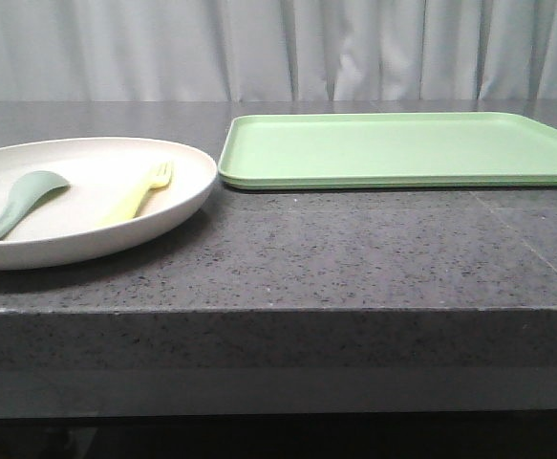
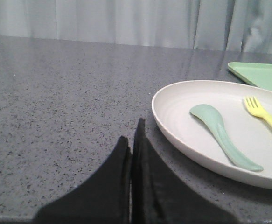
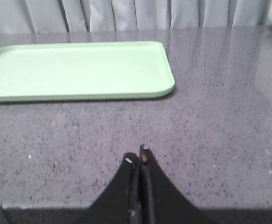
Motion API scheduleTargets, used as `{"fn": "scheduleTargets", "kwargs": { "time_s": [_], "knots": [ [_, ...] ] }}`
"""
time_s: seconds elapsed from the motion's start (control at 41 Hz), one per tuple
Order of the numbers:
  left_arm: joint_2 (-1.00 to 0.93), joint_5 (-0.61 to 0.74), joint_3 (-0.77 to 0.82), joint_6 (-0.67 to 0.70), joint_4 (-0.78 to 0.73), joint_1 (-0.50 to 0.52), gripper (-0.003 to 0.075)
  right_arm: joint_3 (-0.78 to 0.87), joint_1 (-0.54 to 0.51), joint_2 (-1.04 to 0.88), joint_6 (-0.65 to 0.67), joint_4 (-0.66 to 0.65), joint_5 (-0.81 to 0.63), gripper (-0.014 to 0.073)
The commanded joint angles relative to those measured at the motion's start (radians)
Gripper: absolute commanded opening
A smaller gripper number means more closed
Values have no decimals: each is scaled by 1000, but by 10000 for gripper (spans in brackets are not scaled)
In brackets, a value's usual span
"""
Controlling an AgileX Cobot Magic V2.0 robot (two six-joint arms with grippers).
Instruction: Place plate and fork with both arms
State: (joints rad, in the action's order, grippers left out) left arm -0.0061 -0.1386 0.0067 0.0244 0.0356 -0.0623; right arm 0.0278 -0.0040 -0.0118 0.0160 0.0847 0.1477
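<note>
This looks like a staged test bench in a lab rather than a lived-in kitchen or dining room. The surface (image 1: 354, 258) is a thick slab of dark speckled stone with a squared front edge, and a plain pale pleated curtain (image 1: 278, 48) closes off the whole background behind it. The tableware is simple matte plastic: a cream plate (image 1: 87, 239) and a flat light-green tray (image 1: 402, 148) set side by side.
</note>
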Motion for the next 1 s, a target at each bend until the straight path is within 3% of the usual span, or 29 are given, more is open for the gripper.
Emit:
{"fn": "scheduleTargets", "kwargs": {
  "time_s": [0.0,0.195,0.342,0.537,0.659,0.806,0.977],
  "knots": [
    [-19,109,2,2,10,4,-18,-4,-5,-17,-2,3,-125,-67],
    [-17,261,2,2,10,4,-18,-6,-4,-17,-2,10,-170,-67],
    [15,370,-21,2,10,4,-18,-62,-4,-17,3,31,-125,-67],
    [162,347,-186,2,10,4,-18,-269,-4,-1,5,36,102,-67],
    [308,264,-335,2,10,4,-18,-408,-4,87,5,36,209,-62],
    [499,159,-472,2,10,2,-18,-527,-4,228,5,38,229,-62],
    [620,166,-533,2,10,2,-18,-593,-4,334,5,38,219,-62]
  ]
}}
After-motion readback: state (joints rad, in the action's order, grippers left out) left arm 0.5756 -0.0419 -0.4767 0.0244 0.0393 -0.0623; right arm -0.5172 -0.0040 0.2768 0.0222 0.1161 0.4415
